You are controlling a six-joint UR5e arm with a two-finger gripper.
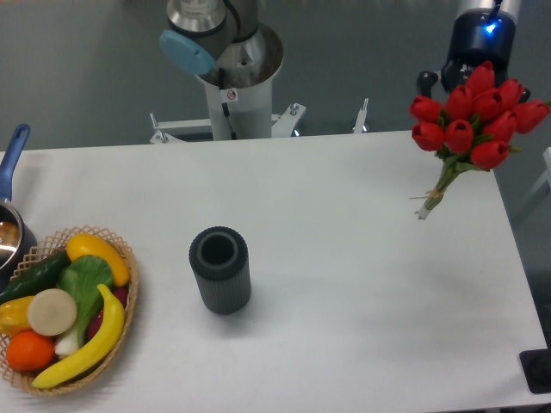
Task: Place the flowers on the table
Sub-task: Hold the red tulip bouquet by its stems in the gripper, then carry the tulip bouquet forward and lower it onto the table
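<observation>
arm [225, 52]: silver tubes | light-blue cap | blue-lit wrist

Red flowers [476, 116], white table [344, 258]

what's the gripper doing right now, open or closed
Gripper: fingers hidden behind the flowers, so open or closed cannot be told; the bunch hangs above the table.

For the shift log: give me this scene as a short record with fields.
flowers: red tulip bunch, in the air over the table's far right corner, stems pointing down
claw: behind the blooms, mostly hidden; grip not visible
table: white top
vase: dark ribbed cylinder, upright, empty, centre-left
basket: wicker, front left, holds fruit and vegetables
pot: blue-handled, left edge
</observation>
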